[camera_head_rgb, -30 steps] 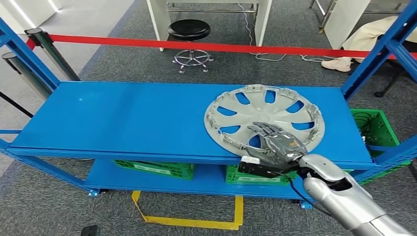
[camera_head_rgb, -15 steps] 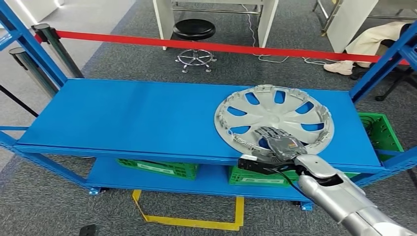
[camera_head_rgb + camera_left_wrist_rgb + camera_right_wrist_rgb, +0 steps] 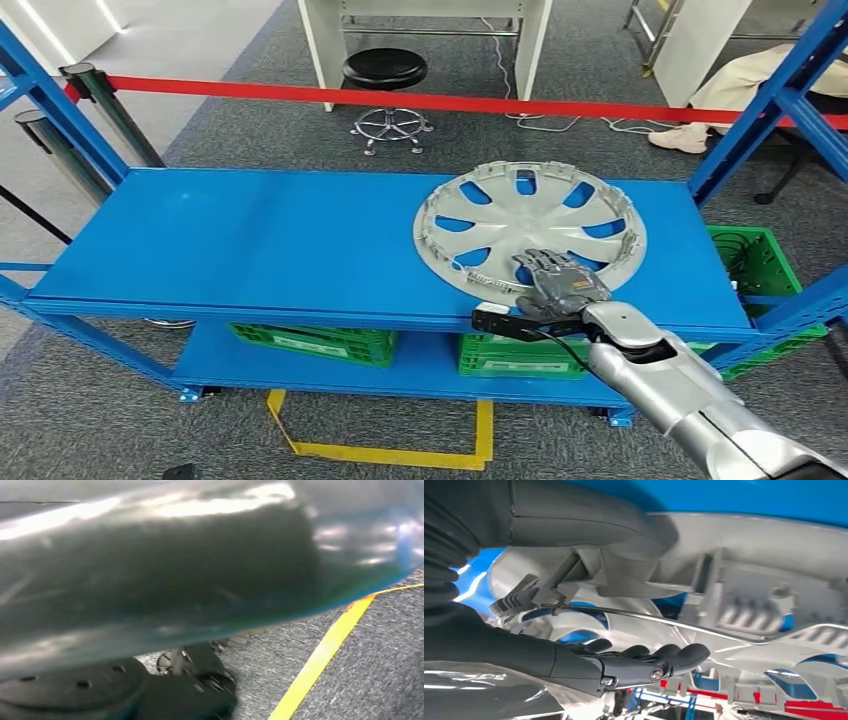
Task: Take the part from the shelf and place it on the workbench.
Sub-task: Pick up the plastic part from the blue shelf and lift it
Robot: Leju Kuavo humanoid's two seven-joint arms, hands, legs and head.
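Hubcap (image 3: 530, 229) lies flat on the blue shelf (image 3: 250, 240), near its front edge; right robot hand (image 3: 557, 282), earlier flat atop the rim, now has fingers and thumb open over the near rim, not gripping it yet; left robot hand's state cannot be told; beyond, grey carpet, red barrier tape (image 3: 300, 93), black stool (image 3: 385, 70); green crates (image 3: 315, 342) below

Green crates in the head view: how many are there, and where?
3. One green crate sits on the lower shelf at left, a second on the same shelf under the hubcap, a third beyond the shelf's right end. Others may be hidden behind the shelf board.
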